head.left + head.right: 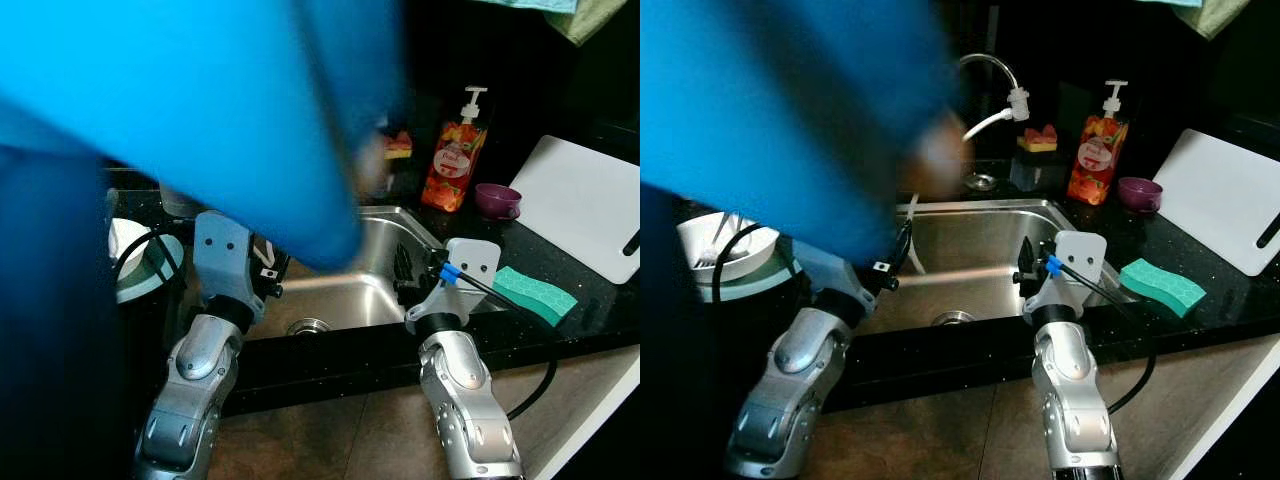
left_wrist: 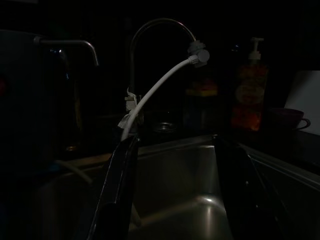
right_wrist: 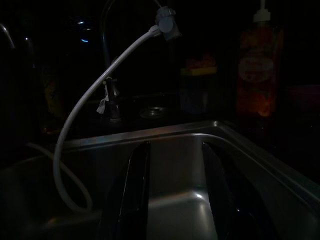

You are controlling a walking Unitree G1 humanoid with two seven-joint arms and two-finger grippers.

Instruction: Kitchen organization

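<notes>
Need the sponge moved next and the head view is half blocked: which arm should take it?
Probably right: its end effector hangs open over the sink beside the sponge; the left one is farther off.

Sponge (image 1: 534,293) right of sink (image 1: 345,290); soap bottle (image 1: 456,155) behind.

Head-down, wrists (dim, perhaps) toward sink (image 1: 970,270)

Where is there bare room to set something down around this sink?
The sink basin is bare steel between both open grippers. Black counter is free around the green sponge, below the white cutting board. It is crowded behind: soap bottle, purple cup.
</notes>
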